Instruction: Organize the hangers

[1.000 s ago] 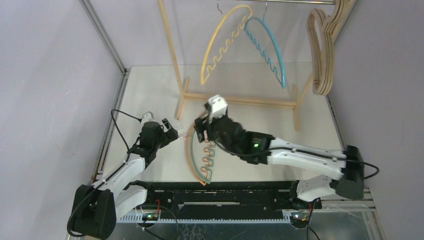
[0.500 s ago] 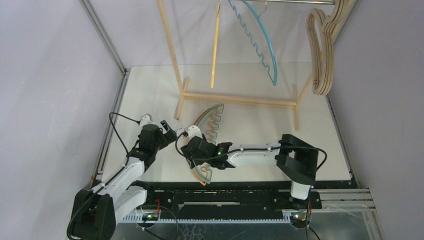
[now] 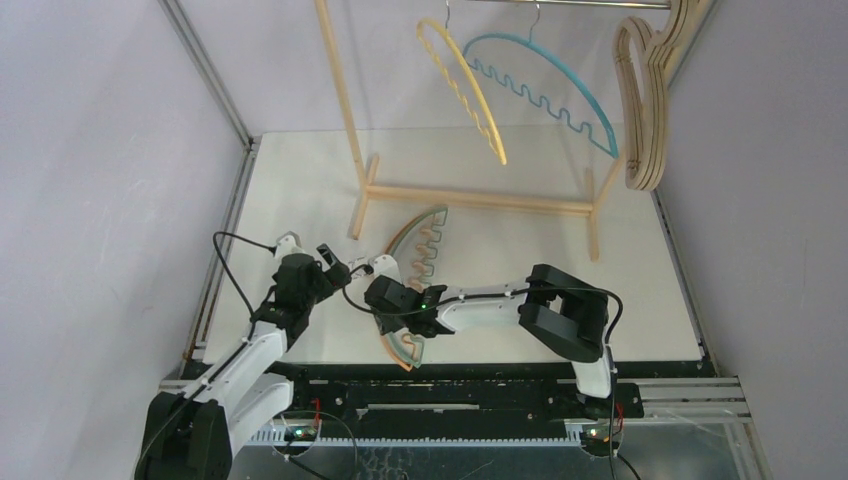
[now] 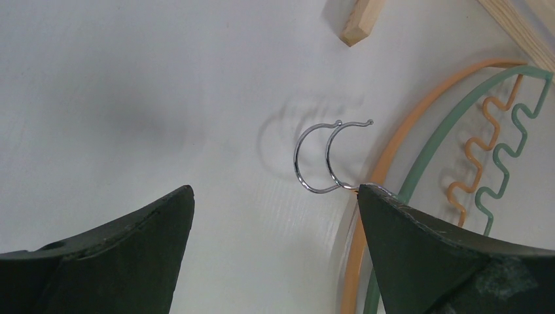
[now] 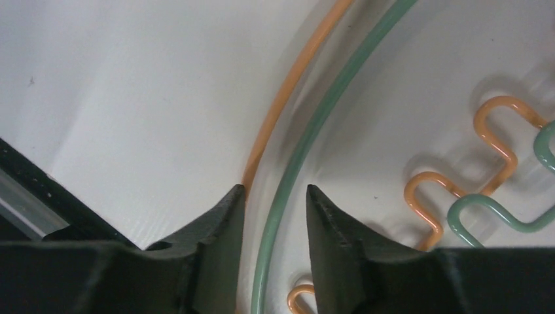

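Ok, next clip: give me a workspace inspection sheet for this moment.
Surface: white table, flat.
Job's things: orange hanger and green hanger lie stacked on the table, hooks together; yellow hanger and teal hanger hang on the rack bar; wooden hangers bunched at its right end.
Clutter: nothing seen.
Grippers: left gripper open, empty, facing the hooks; right gripper narrowly open, straddling the green hanger's rim.
Cables: black cable loops out behind the left gripper.
Surroundings: lilac walls.
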